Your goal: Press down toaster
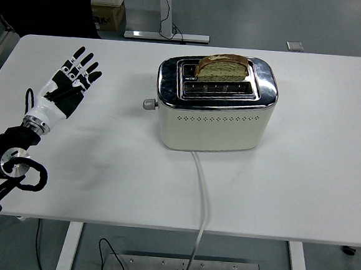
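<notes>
Cream-and-chrome toaster [215, 110] on white desk [316, 158], brown bread slice [222, 67] up in its slot. Left hand [66, 88] well left of toaster, fingers spread, empty.

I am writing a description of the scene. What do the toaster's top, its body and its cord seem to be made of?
The toaster's top looks like polished metal: it is mirror-bright and reflective. The body seems cream-painted metal or plastic, smooth and matte, with a row of small vent holes. The cord looks like white rubbery plastic, bending loosely over the table edge.
</notes>
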Tool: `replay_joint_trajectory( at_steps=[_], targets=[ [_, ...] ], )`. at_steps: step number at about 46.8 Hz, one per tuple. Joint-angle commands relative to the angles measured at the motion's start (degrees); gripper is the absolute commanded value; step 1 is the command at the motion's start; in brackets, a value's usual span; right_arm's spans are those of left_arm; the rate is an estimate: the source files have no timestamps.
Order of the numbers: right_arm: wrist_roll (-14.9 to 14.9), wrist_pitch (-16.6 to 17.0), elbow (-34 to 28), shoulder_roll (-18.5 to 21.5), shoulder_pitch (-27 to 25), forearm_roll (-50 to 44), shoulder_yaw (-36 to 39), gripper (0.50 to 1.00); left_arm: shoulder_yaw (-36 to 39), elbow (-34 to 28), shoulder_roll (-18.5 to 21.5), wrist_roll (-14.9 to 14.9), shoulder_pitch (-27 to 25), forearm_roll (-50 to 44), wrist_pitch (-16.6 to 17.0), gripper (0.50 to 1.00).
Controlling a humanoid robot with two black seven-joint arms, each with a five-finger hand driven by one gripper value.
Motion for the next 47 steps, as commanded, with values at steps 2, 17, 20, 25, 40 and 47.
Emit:
replay_joint_trajectory(
  at_steps=[2,17,20,25,40,47],
  targets=[
    [0.0,0.0,0.0,0.0,0.0,0.0,0.0,0.998,0.0,0.0,0.1,0.0,0.2,0.2,-0.2,1.000],
    [0.0,0.0,0.0,0.0,0.0,0.1,0.0,0.998,0.3,0.0,0.1,0.4,0.6,-0.4,0.3,1.000],
    [0.0,0.0,0.0,0.0,0.0,0.0,0.0,0.998,0.3,0.0,0.0,0.4,0.7,-0.4,0.1,1.000],
    [0.0,0.0,0.0,0.0,0.0,0.0,0.0,0.998,0.2,0.0,0.0,0.4,0.8,-0.4,-0.1,1.000],
    [0.0,0.0,0.0,0.0,0.0,0.0,0.0,1.000,0.2,0.0,0.0,0.2,1.5,-0.6,-0.1,1.000],
    [0.0,0.0,0.0,0.0,0.0,0.0,0.0,1.000,0.0,0.0,0.0,0.2,1.5,-0.6,-0.2,1.000]
  ],
)
